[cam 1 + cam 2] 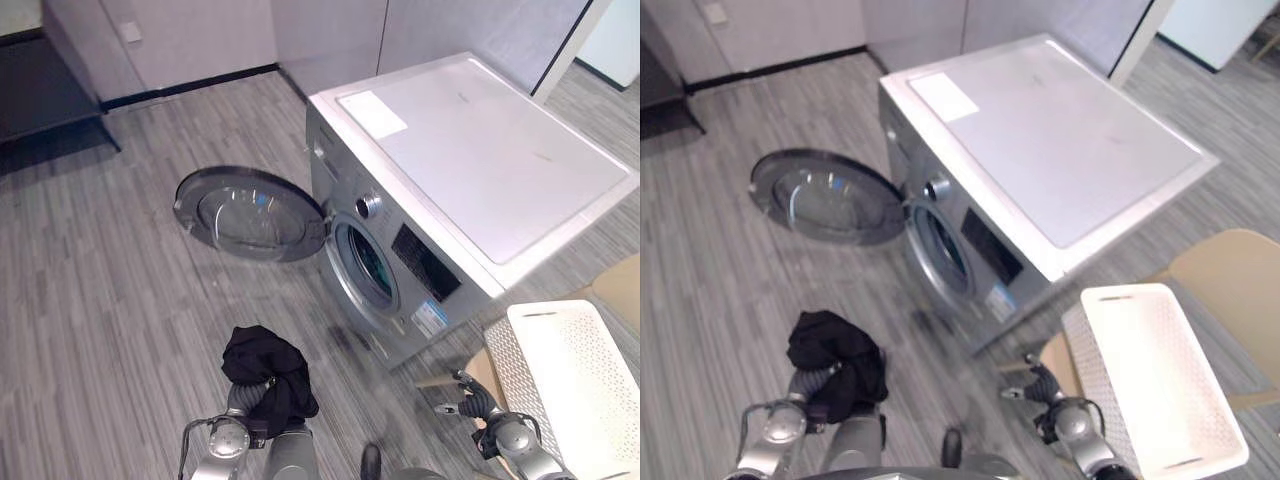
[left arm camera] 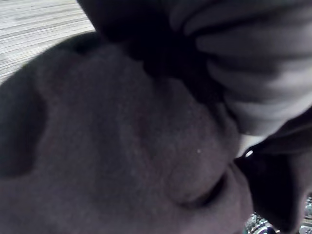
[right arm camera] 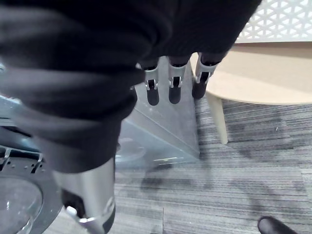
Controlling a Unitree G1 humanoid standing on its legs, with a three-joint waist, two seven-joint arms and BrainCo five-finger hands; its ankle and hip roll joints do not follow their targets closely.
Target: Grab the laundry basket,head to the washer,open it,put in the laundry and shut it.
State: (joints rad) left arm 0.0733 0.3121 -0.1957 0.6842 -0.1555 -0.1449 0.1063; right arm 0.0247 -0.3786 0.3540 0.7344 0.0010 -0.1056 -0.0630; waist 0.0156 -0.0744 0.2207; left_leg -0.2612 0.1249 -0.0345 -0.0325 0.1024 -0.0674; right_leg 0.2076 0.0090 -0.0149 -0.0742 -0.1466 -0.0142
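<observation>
1. Holding a bundle of black laundry (image 1: 265,375) up in the left hand (image 1: 243,401), low at the left; fingers buried in the cloth, so grip not readable beyond cloth draped over and around the hand; dark fabric pressed against the left wrist view

2. Standing swung wide open, out to the left over the floor: round washer door (image 1: 250,213), glass facing up

3. Lying ahead and to the right of the bundle, well apart: drum opening (image 1: 368,266), on the front of the grey washer (image 1: 480,160); both hands about equally near, left one already loaded; probably a forward, rightward reach needed, then in through the ring

4. Hanging slack and holding nothing, fingers straight: right hand (image 3: 170,83), low at the right, just beside the seat edge

5. Resting on a beige chair (image 1: 1230,270) right of the washer: white perforated laundry basket (image 1: 1160,380), long axis running away from the robot, looking empty inside

6. Underfoot, grey striped plank floor (image 1: 100,300); plain pale wall (image 1: 200,35) with dark skirting at the back
</observation>
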